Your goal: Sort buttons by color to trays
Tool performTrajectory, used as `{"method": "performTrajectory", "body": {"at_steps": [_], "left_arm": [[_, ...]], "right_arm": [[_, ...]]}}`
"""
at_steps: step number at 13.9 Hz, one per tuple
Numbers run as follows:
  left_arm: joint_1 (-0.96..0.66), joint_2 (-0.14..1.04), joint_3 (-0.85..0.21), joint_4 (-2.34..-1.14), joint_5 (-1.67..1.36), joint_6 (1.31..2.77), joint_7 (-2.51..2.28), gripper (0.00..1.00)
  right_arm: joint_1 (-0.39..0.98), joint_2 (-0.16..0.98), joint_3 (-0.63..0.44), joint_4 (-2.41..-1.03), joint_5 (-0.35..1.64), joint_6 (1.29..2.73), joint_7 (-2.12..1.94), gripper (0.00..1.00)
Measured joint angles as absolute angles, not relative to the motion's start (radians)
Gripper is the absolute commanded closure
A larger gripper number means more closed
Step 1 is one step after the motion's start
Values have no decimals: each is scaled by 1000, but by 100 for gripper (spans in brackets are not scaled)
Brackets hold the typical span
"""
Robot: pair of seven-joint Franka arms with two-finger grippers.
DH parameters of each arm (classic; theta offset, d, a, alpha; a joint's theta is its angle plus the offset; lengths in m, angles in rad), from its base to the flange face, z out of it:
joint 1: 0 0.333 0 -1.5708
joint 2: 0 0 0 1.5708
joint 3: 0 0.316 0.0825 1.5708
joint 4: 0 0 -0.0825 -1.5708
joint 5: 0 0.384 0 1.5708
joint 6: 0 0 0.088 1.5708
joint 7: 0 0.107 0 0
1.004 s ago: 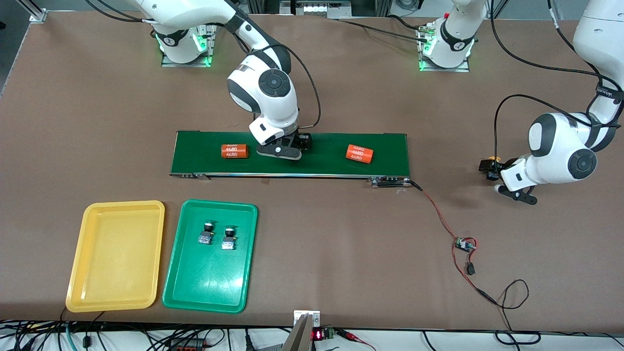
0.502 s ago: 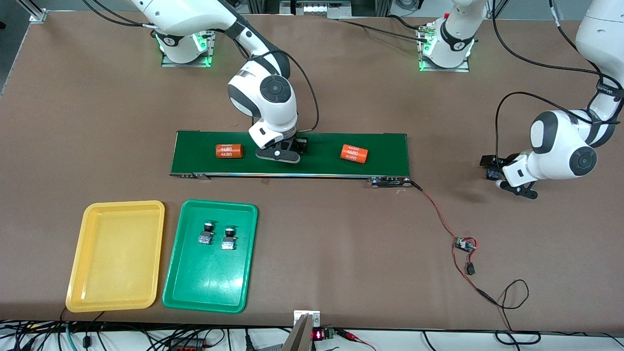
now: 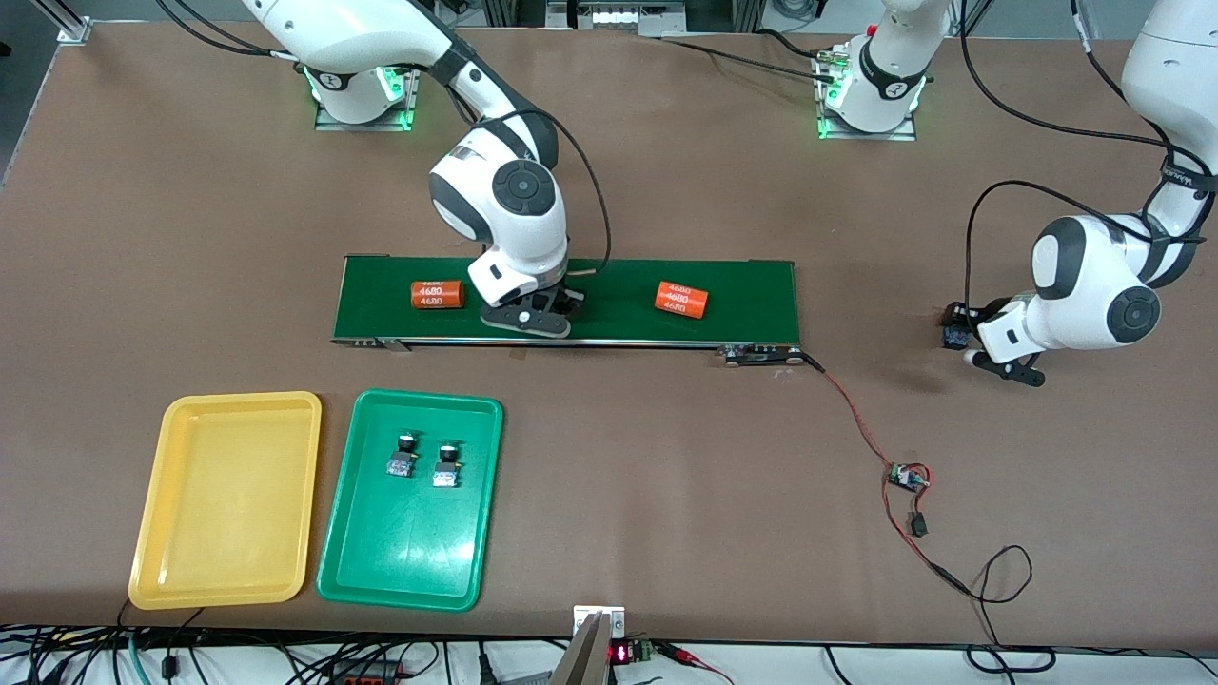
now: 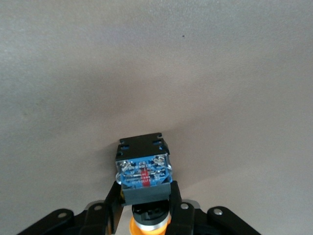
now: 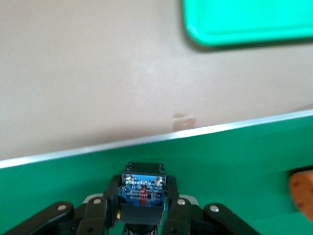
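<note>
Conveyor belt (image 3: 571,300) spans mid-frame; trays sit lower left, yellow tray (image 3: 228,499) bare, green tray (image 3: 411,514) holding two buttons (image 3: 423,459). Right hand (image 3: 528,319), low over the belt, pinches a button (image 5: 143,193); left hand (image 3: 990,357), frame's right edge over bare counter (image 3: 666,171), pinches a yellow-orange button (image 4: 144,171). Best lift straight, grip firm, toward yellow.

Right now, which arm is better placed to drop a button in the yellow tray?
Right. Its pincer, shut on a button, is over the conveyor belt near the yellow tray. The left pincer holds its orange-capped button toward the table's other end.
</note>
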State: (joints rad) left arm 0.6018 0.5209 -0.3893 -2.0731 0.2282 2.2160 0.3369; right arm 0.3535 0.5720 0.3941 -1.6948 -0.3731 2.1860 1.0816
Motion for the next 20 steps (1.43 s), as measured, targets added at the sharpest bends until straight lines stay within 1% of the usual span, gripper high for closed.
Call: {"method": "performTrajectory", "body": {"at_steps": [2,4,6,9,12,15,17,20], "left_arm": [[602,519,-394,-2069,228,2216,343,100],[602,508,-413,-2055,228,2210,345,100],[601,483,-466,-2040,226,2191,338,100],[558,430,-565,-2030,211,2162,210,100],[437,366,-616,-2029,176,2114,-7,100],[323,308,-623,-2029,80,2086,-144,100],[277,298,-622,-2031,46,2080,-204,100],[200,315,-622,-2046,29,2080,-301,100]], "right_arm": [[353,565,369,-1599,-330,2057,971,67],[343,540,310,-1527,-241,1993,817,67],[312,500,255,-1499,-164,1964,669,67],[233,453,231,-1496,-146,1907,521,67],[140,451,216,-1497,-146,1890,374,67],[28,451,209,-1499,-147,1890,214,66],[-33,452,208,-1503,-162,1889,136,66],[-91,463,207,-1510,-224,1893,69,66]]}}
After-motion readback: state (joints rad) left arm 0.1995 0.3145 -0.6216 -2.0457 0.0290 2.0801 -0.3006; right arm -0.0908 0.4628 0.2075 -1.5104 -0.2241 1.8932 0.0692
